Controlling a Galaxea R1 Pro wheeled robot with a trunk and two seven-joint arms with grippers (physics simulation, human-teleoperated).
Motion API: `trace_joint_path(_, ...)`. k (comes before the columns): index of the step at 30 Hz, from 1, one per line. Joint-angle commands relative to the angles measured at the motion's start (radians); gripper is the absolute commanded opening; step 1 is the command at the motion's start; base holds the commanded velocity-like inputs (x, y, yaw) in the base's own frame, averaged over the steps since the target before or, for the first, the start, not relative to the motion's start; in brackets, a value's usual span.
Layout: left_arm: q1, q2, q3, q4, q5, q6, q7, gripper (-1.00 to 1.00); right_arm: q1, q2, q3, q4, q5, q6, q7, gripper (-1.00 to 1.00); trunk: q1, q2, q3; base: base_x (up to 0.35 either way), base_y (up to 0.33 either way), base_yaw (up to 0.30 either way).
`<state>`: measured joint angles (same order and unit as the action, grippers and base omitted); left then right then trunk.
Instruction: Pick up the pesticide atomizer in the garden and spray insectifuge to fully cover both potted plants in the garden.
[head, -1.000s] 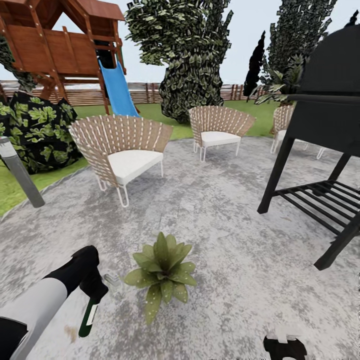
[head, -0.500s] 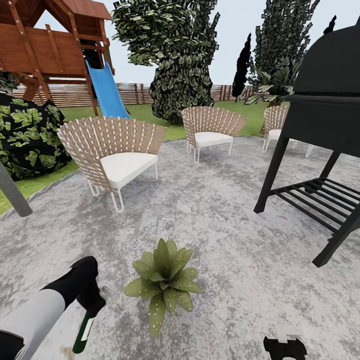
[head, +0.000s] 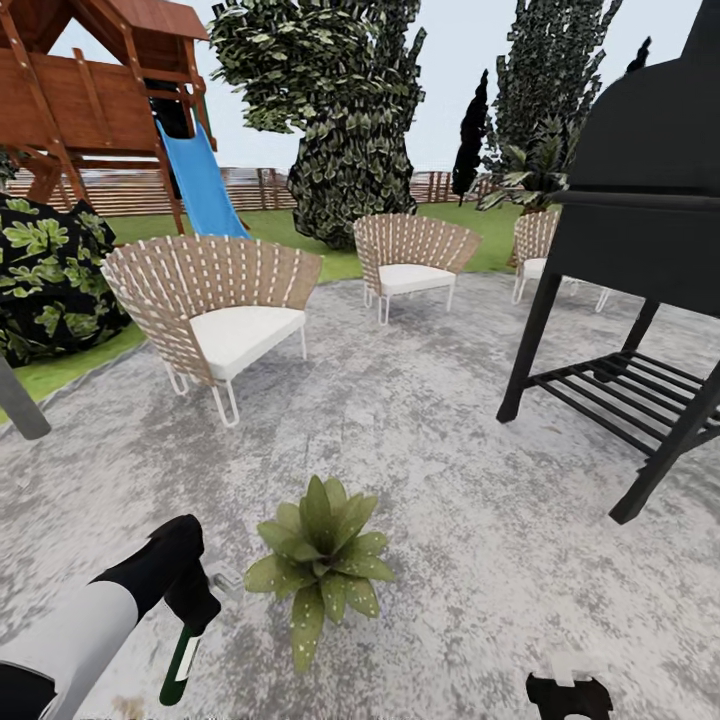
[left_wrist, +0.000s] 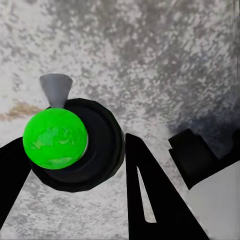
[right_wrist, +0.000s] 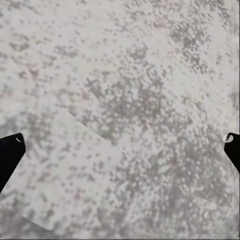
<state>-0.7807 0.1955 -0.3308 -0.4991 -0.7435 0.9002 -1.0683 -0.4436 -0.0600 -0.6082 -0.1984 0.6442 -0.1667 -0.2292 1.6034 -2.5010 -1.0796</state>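
Left gripper (head: 195, 612) jaws pinch the pesticide atomizer (head: 180, 664) near its head at 9 o'clock of the potted plant (head: 318, 555): light, rigid, likely slick, so keep that high grip; right gripper (head: 568, 692) jaws spread.

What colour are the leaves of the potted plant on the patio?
Green with pale speckles; the potted plant shows best in the head view.

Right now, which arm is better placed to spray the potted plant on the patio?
Left. The left gripper holds the pesticide atomizer right beside the potted plant. The right gripper sits low at the frame edge, open and empty, farther from the plant.
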Motion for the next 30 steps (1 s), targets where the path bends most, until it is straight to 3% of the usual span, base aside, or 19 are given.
trace_joint_path(1, 0.000, 0.001, -0.003, -0.003, -0.008, 0.005, -0.010, -1.00, -0.001, 0.000, -0.008, 0.002, 0.009, -0.005, -0.002, 1.00, -0.001, 0.000, 0.000, -0.294, 0.054, -0.241)
trace_joint_path(8, 0.000, 0.004, 0.016, -0.059, -0.008, 0.008, -0.012, -1.00, -0.001, 0.000, -0.008, 0.003, 0.009, -0.005, -0.002, 1.00, -0.001, 0.000, 0.004, -0.272, 0.171, -0.252)
trace_joint_path(13, 0.000, 0.004, 0.019, -0.064, -0.008, 0.008, -0.012, -1.00, -0.001, 0.000, -0.010, 0.002, 0.004, -0.005, -0.002, 1.00, -0.001, 0.000, 0.003, -0.033, 0.294, -0.284)
trace_joint_path(17, 0.000, 0.002, 0.019, -0.064, -0.008, 0.008, -0.012, -1.00, -0.001, 0.000, -0.010, -0.001, -0.085, -0.004, -0.001, 1.00, -0.001, 0.000, -0.002, -0.001, 0.304, -0.208)
trace_joint_path(19, 0.000, 0.002, 0.019, -0.064, -0.008, 0.008, -0.012, -1.00, -0.001, 0.000, -0.010, -0.001, -0.109, -0.004, -0.001, 1.00, -0.001, 0.000, -0.005, 0.000, 0.304, -0.174)
trace_joint_path(30, 0.000, 0.002, 0.015, -0.064, -0.016, 0.006, -0.012, -1.00, -0.001, 0.000, -0.009, -0.003, -0.115, -0.004, -0.001, 1.00, -0.001, 0.000, -0.013, 0.000, 0.105, -0.138)
